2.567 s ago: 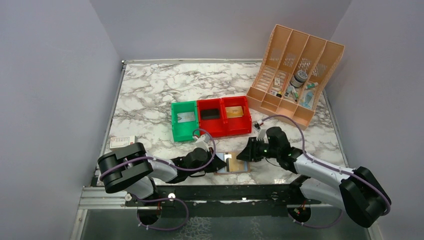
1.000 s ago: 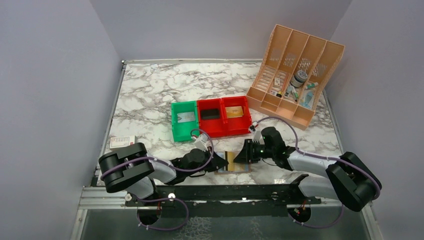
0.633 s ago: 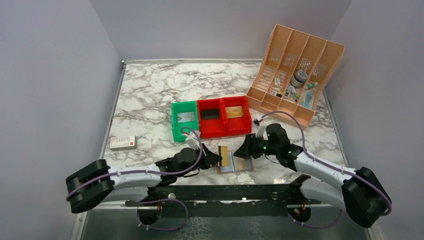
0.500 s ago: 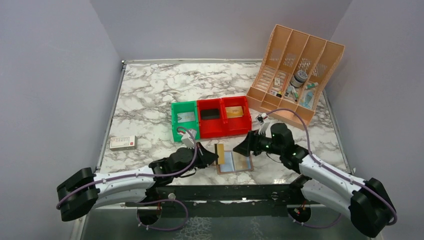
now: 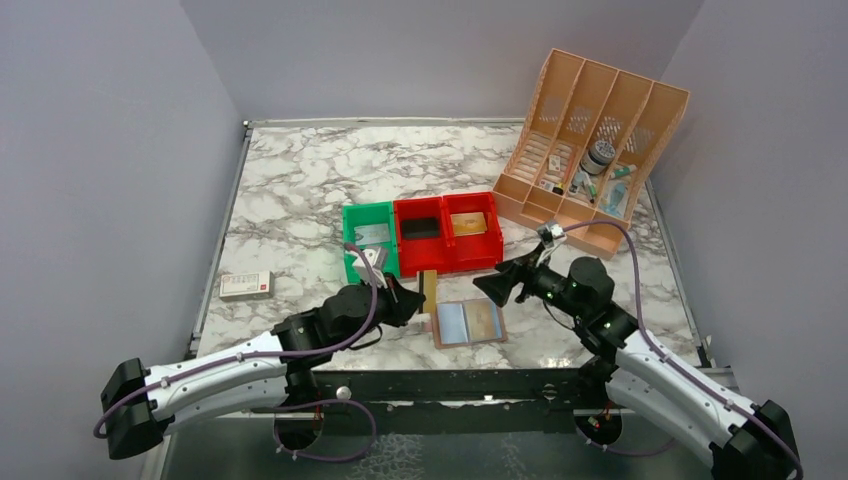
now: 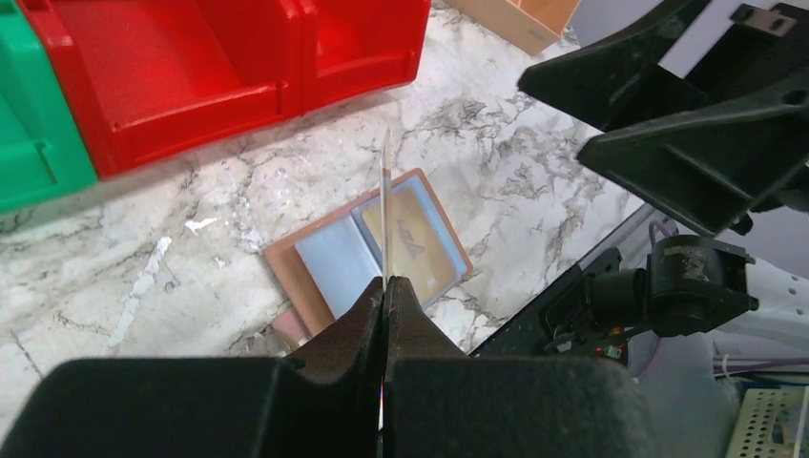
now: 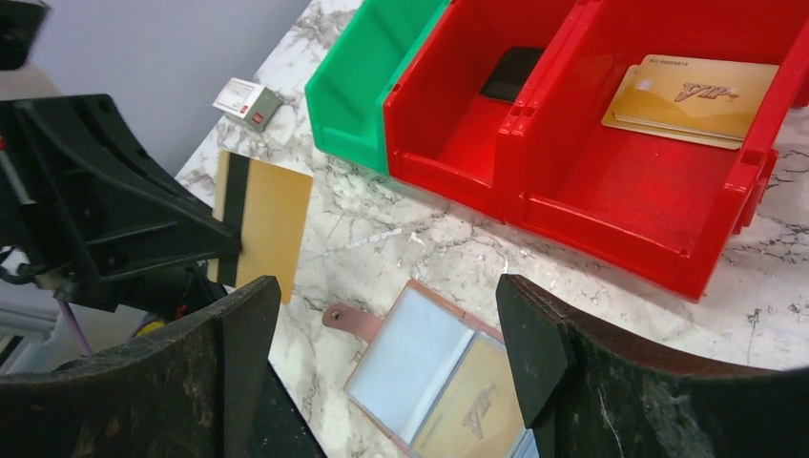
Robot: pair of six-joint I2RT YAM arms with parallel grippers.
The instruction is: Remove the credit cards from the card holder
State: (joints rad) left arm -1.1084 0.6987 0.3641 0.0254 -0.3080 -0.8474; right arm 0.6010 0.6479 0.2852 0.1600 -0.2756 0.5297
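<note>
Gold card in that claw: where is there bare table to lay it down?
Widest bare marble lies behind the green bin and red bins, left of the peach organizer. A smaller patch sits between the green bin and the small white box. Around the card holder it is crowded.

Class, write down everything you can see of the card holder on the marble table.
The card holder is a brownish-pink bifold that looks like soft leather, lying open and flat on the table near its front edge. A small snap tab sticks out of one side. One clear pocket looks empty, pale blue-grey; the other shows a gold card. Nothing else touches it.
</note>
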